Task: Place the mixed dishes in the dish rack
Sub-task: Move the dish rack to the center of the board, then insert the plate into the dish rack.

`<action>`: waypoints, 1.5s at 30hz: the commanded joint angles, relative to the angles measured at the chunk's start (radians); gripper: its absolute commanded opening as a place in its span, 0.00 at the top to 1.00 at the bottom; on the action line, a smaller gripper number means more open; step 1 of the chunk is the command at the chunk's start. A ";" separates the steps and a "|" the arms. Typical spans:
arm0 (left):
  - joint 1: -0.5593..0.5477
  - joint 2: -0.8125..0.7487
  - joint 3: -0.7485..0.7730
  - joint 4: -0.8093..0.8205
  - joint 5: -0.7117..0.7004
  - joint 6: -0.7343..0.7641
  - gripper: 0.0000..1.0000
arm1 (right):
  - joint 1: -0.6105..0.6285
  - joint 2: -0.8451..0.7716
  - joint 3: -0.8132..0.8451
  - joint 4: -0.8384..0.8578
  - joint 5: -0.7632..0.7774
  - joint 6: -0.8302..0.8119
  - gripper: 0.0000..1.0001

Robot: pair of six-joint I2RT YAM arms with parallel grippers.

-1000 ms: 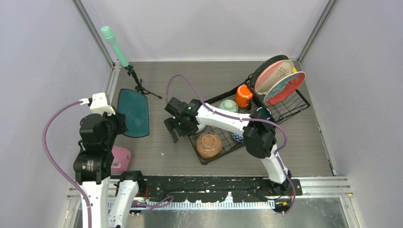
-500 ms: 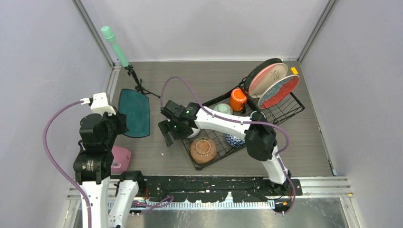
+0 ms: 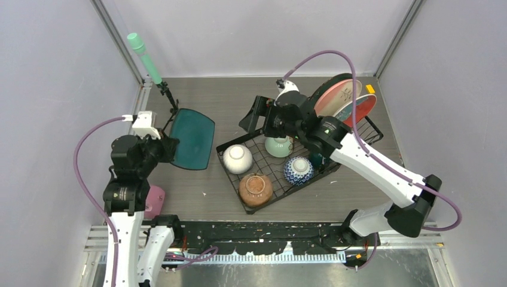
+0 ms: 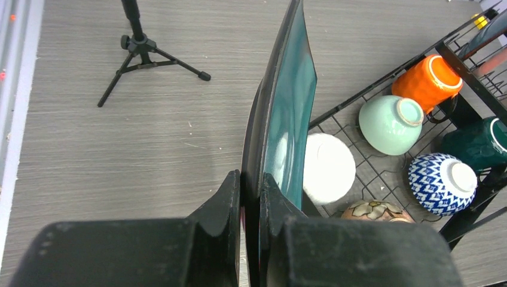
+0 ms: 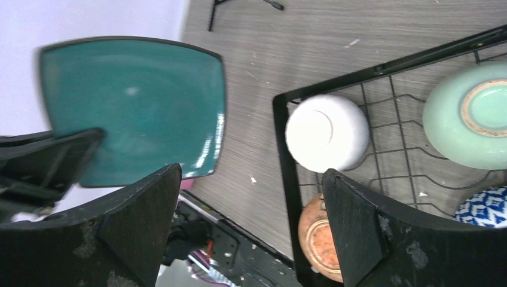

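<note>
Left of the dish rack point(image 3: 231, 179), the large dark teal plate point(image 3: 192, 139) is held tilted, its rim clamped in the left gripper point(image 4: 250, 194). White point(image 3: 237, 159), brown point(image 3: 255, 189), blue-patterned point(image 3: 298, 170) and mint-green point(image 3: 278, 145) bowls sit upturned in the rack's tray. The right gripper point(image 5: 251, 173) hovers above the rack, jaws wide apart and empty.

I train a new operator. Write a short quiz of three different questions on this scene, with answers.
1. True or false: the left gripper is shut on the dark teal plate.
2. How many bowls sit in the dish rack? A two, B four, C six.
3. Fill in: the right gripper is ___.
Key: 1 true; 2 B: white bowl, brown bowl, blue-patterned bowl, mint-green bowl; 3 open.
</note>
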 commanded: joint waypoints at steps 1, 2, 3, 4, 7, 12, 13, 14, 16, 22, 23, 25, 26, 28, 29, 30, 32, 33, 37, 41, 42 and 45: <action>-0.025 0.006 0.018 0.250 0.028 0.017 1.00 | 0.000 -0.047 0.002 0.061 0.070 0.093 0.07; -0.052 0.015 0.019 0.254 0.020 0.024 1.00 | -0.003 -0.047 0.009 0.041 0.074 0.099 0.07; -0.077 0.025 0.020 0.259 -0.003 0.029 1.00 | -0.004 -0.048 0.019 0.035 0.079 0.101 0.07; -0.117 0.032 0.020 0.265 -0.035 0.043 1.00 | -0.006 -0.047 0.022 0.026 0.083 0.114 0.07; -0.315 0.065 0.027 0.269 -0.242 0.142 1.00 | -0.022 -0.037 0.046 -0.008 0.099 0.156 0.05; -0.763 0.177 0.041 0.342 -0.722 0.362 1.00 | -0.074 -0.038 0.056 -0.024 0.055 0.242 0.01; -0.819 0.202 0.042 0.373 -0.802 0.399 1.00 | -0.080 -0.041 0.056 -0.025 0.056 0.263 0.01; -0.867 0.218 0.046 0.409 -0.850 0.421 1.00 | -0.082 -0.047 0.054 -0.025 0.054 0.275 0.01; -0.923 0.251 0.055 0.464 -0.907 0.470 1.00 | -0.084 -0.051 0.051 -0.026 0.050 0.313 0.03; -1.039 0.306 0.036 0.628 -1.013 0.605 1.00 | -0.086 -0.047 -0.003 0.007 0.008 0.488 0.10; -1.048 0.308 0.034 0.640 -1.019 0.615 1.00 | -0.086 -0.049 -0.020 0.017 0.000 0.526 0.11; -1.066 0.308 0.026 0.655 -1.030 0.636 1.00 | -0.087 -0.049 -0.041 0.049 -0.016 0.577 0.13; -1.071 0.309 0.022 0.656 -1.033 0.645 1.00 | -0.086 -0.048 -0.047 0.075 -0.023 0.589 0.14; -1.081 0.318 0.019 0.682 -1.042 0.659 1.00 | -0.086 -0.040 -0.058 0.110 -0.046 0.615 0.15; -1.085 0.321 0.018 0.684 -1.043 0.662 1.00 | -0.086 -0.033 -0.057 0.113 -0.057 0.629 0.16; -1.090 0.324 0.017 0.689 -1.042 0.666 1.00 | -0.085 -0.029 -0.055 0.118 -0.059 0.637 0.16; -1.103 0.330 0.009 0.706 -1.051 0.681 1.00 | -0.085 -0.021 -0.052 0.130 -0.072 0.646 0.16; -1.107 0.335 0.010 0.711 -1.055 0.686 1.00 | -0.085 -0.018 -0.053 0.132 -0.072 0.647 0.16; -1.120 0.360 0.015 0.716 -1.072 0.707 1.00 | -0.085 -0.024 -0.077 0.171 -0.074 0.671 0.19; -1.135 0.379 0.016 0.743 -1.078 0.722 1.00 | -0.085 -0.022 -0.104 0.192 -0.068 0.717 0.28; -1.138 0.383 0.018 0.747 -1.078 0.727 1.00 | -0.085 -0.020 -0.117 0.204 -0.070 0.726 0.34; -1.155 0.397 0.009 0.781 -1.091 0.763 1.00 | -0.085 0.000 -0.126 0.234 -0.077 0.756 0.37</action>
